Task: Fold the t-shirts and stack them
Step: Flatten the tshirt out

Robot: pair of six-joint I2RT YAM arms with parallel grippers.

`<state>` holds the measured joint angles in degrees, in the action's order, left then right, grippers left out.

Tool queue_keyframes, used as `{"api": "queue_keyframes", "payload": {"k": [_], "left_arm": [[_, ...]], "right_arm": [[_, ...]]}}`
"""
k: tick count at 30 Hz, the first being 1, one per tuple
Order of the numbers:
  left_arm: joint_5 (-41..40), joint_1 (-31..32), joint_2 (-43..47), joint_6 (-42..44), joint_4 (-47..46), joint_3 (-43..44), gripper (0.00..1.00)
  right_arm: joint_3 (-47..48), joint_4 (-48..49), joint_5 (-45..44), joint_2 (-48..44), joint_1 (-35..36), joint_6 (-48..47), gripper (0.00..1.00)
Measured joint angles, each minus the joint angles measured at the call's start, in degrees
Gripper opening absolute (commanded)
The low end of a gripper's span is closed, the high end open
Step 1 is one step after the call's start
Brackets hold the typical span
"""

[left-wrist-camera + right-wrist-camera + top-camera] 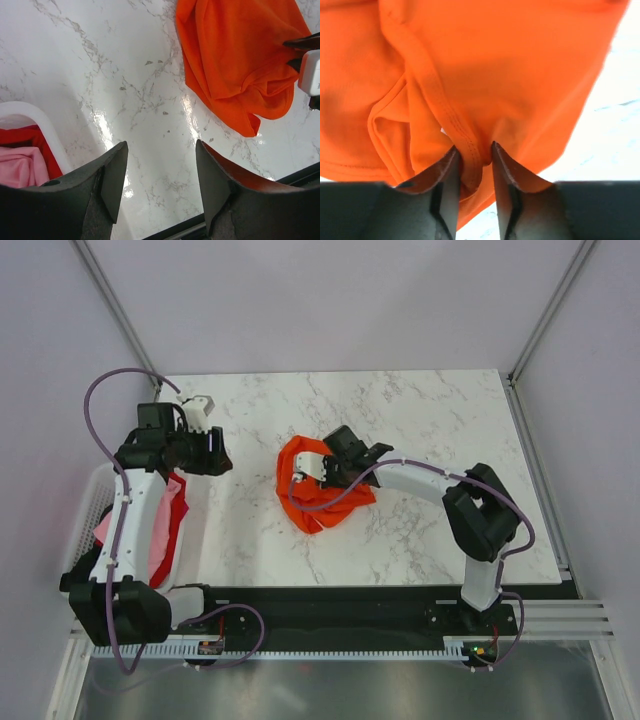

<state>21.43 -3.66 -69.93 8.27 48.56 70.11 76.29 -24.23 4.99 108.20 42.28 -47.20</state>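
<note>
We see the right gripper [472, 150] clenched on a stitched hem of the crumpled bright orange cloth t-shirt [318, 502], mid-table on the white marble top [420, 410]. Left gripper [160, 146] hangs released at its 9 o'clock; pink cloth shirt [20, 167] and red cloth shirt [25, 136] sit in the white plastic basket [30, 109] at 8

The table [100, 60] is glossy, white marble-patterned, throwing glare; the orange t-shirt [530, 65] is soft matt cloth (its hem stitched in rows); the basket [42, 122] is smooth white plastic; the left gripper [161, 146] is matt black plastic.
</note>
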Motion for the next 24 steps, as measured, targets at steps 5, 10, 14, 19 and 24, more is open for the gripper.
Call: {"api": "queue_keyframes", "payload": {"k": [5, 10, 14, 19, 24], "left_arm": [[1.57, 1.95, 0.22, -0.26, 0.35, -2.97, 0.66], [2.84, 7.43, -1.11, -0.35, 0.26, -4.2, 0.66], [4.22, 11.96, -4.59, -0.7, -0.15, -4.2, 0.63], [4.35, 17.29, -10.73, -1.92, -1.53, -5.18, 0.67], [4.11, 21.7, -16.48, -3.15, -3.45, -7.54, 0.66]], "right_arm": [[0.57, 1.62, -2.32, -5.33, 0.0, 1.09, 0.1], [3.34, 3.56, -3.8, -12.31, -0.02, 2.62, 0.0], [4.85, 4.9, -5.42, -14.49, -0.52, 4.83, 0.0], [4.96, 5.44, -7.17, -13.94, -3.93, 7.69, 0.0], [4.94, 5.35, -8.63, -13.42, -8.17, 9.07, 0.0]]}}
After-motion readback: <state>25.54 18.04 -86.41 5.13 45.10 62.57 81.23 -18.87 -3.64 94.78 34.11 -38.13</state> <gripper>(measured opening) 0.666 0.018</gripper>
